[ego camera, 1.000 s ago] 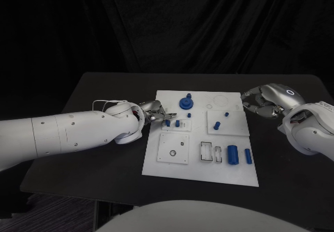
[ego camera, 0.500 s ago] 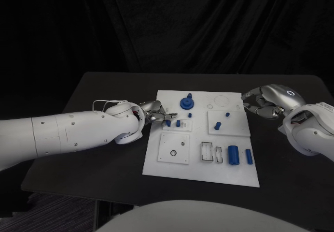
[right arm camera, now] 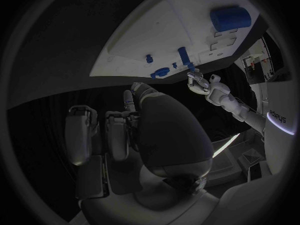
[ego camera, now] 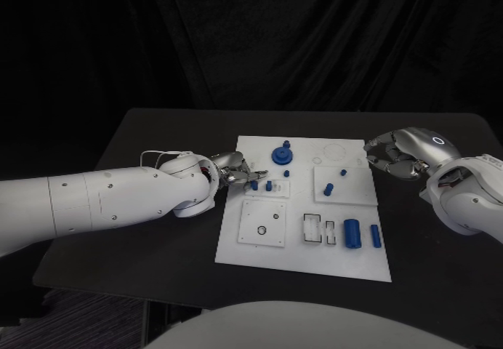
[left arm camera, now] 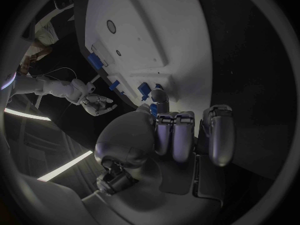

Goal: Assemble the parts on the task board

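1. Task board [ego camera: 304, 258] lies mid-table [ego camera: 147, 240].
2. Left hand [ego camera: 232, 173] at the board's left edge, fingertips shut and empty above a small blue peg [ego camera: 254, 185]; a second peg [ego camera: 268, 186] stands just beside it.
3. Right hand [ego camera: 396, 155] off the board's far right corner, fingers curled, holding nothing.
4. Blue cylinder [ego camera: 351, 233] lies near the board's front right.

A robotics lab test station: a black worktop [ego camera: 157, 218] stands before a black curtain backdrop [ego camera: 262, 51], and on the worktop's middle lies a white task board [ego camera: 304, 254] carrying small blue parts [ego camera: 351, 233].
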{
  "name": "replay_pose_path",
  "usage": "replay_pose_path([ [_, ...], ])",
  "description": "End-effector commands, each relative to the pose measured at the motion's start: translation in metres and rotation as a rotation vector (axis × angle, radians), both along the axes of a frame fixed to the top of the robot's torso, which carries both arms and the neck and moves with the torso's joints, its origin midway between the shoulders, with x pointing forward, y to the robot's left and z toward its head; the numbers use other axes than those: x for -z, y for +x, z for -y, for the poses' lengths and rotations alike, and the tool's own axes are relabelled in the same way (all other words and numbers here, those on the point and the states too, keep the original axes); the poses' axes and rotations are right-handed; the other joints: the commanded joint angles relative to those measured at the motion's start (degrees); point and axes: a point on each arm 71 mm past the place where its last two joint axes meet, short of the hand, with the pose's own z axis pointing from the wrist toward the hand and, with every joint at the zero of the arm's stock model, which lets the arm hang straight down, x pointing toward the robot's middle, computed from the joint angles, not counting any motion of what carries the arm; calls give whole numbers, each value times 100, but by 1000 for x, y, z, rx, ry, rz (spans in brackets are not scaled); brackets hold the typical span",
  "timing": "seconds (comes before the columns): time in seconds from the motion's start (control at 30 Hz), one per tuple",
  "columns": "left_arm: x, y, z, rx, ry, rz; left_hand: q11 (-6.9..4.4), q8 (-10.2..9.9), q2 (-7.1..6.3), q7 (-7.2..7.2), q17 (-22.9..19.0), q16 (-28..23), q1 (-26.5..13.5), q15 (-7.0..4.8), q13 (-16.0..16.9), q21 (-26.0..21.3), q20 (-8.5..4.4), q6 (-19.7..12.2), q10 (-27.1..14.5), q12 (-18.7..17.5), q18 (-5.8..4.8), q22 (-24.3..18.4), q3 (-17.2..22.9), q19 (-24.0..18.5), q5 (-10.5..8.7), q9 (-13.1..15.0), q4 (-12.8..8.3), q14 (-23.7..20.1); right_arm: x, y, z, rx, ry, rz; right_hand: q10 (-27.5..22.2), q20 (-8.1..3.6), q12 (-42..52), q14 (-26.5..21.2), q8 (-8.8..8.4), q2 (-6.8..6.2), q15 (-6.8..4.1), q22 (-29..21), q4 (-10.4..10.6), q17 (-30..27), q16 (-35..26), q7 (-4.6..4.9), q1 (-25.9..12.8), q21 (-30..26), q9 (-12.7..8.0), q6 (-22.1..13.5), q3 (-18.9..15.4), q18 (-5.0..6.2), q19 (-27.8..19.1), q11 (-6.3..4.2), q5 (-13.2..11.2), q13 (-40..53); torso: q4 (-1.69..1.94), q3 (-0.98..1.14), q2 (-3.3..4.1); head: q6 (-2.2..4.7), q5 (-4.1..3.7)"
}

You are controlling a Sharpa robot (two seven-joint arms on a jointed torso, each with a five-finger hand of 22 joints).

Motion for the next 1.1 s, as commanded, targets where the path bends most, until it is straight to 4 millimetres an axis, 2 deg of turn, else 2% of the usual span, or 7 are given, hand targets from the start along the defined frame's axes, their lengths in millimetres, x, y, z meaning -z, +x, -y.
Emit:
replay_pose_path([
  [0.03, 1, -1, 1, -9, -4, -3, -41, -11, 36, -5, 1506, 15, 46, -51, 1490, 43, -53, 38, 603, -24, 26, 1253, 26, 230, 36, 287, 9, 605, 2, 0, 0, 6, -5, -9, 293, -41, -15, 564, -28, 17, -33, 1279, -6, 1444, -4, 4, -35, -10, -5, 51, 41, 36, 283, -17, 36, 1172, -11, -5, 8, -1, 4],
  [0.13, 1, -1, 0, -14, -2, -5, -45, -74, 37, -9, 1506, 15, 47, -55, 1490, 43, -57, 19, 603, -24, 26, 1253, 27, 231, 45, 271, 9, 605, 2, 0, 0, 6, -5, -9, 293, -41, -15, 564, -28, 17, -33, 1279, -6, 1444, -4, 4, -35, -10, -5, 51, 41, 36, 283, -17, 36, 1172, -6, -5, 8, -1, 3],
  [0.27, 1, -1, 0, -23, 8, -13, -58, -457, 35, -23, 1506, 15, 75, -68, 1490, 41, -69, -113, 603, -24, 27, 1252, 42, 233, 92, 179, 2, 605, 2, 0, 0, 6, -6, -10, 293, -41, -15, 564, -28, 17, -33, 1279, -6, 1444, -4, 4, -35, -10, -5, 51, 41, 36, 283, -17, 36, 1172, -3, -4, 5, -1, -4],
  [0.37, 2, -1, -1, -31, 14, -19, -63, -579, 30, -27, 1506, 15, 94, -73, 1490, 41, -75, -153, 603, -24, 27, 1252, 51, 234, 102, 145, -2, 605, 2, 0, 0, 6, -6, -11, 293, -41, -15, 564, -28, 17, -33, 1279, -6, 1444, -4, 4, -35, -10, -5, 51, 41, 36, 283, -17, 36, 1172, -5, 0, 4, -1, -9],
  [0.63, 2, -1, -2, -44, 17, -17, -65, -677, 33, -28, 1506, 15, 106, -76, 1490, 19, -79, -189, 603, -24, 32, 1244, 61, 224, 108, 118, -1, 605, 2, -1, 0, 7, -7, -12, 293, -41, -15, 564, -28, 17, -33, 1279, -6, 1444, -4, 4, -35, -10, -5, 51, 41, 36, 283, -17, 36, 1172, -13, -3, 3, -1, -2],
  [1.1, 2, 0, -4, -52, 13, -9, -66, -722, 22, -24, 1506, 15, 137, -80, 1490, 7, -85, -213, 603, -24, 34, 1240, 77, 220, 120, 98, -2, 605, 2, -1, 1, 8, -7, -12, 293, -41, -15, 564, -28, 17, -33, 1279, -6, 1444, -4, 4, -35, -10, -5, 51, 41, 36, 283, -17, 36, 1172, -8, -1, 5, -1, -3],
])
